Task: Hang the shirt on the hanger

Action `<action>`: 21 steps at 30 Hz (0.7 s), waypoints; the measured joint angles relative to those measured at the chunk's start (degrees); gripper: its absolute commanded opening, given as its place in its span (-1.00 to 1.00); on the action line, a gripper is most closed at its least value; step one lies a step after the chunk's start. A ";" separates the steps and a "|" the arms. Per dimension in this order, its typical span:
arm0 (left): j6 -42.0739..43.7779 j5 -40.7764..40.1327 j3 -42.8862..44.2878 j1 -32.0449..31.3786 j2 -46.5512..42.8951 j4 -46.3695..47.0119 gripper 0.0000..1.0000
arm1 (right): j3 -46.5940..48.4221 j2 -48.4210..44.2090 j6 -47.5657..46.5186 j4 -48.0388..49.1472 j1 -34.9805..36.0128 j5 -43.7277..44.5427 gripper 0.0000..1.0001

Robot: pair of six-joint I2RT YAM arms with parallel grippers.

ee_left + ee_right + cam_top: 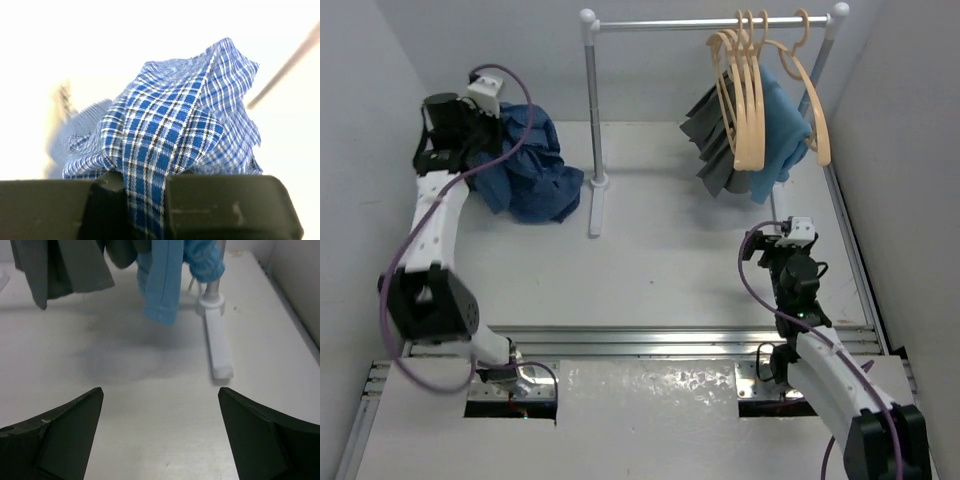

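While the crumpled blue checked shirt (170, 130) is clamped by a fold in the left pincer (147, 207) at the far-left corner of the white table (660, 270), the right pincer (160, 400) is held spread and empty.

The worktop (670, 270) is white and flat. A blue checked shirt (535, 175) hangs crumpled from the left gripper above its far left corner. Two long white rack feet stand on it. The left foot (594, 210) is just beside the shirt. The right foot (218, 345) is near the right edge. A metal rail (670, 340) runs along the near edge.
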 measured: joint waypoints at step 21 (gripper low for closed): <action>7.91 36.24 8.17 -1.20 -32.30 -34.97 -1.00 | 37.75 -0.04 2.89 -50.64 14.58 -38.16 0.41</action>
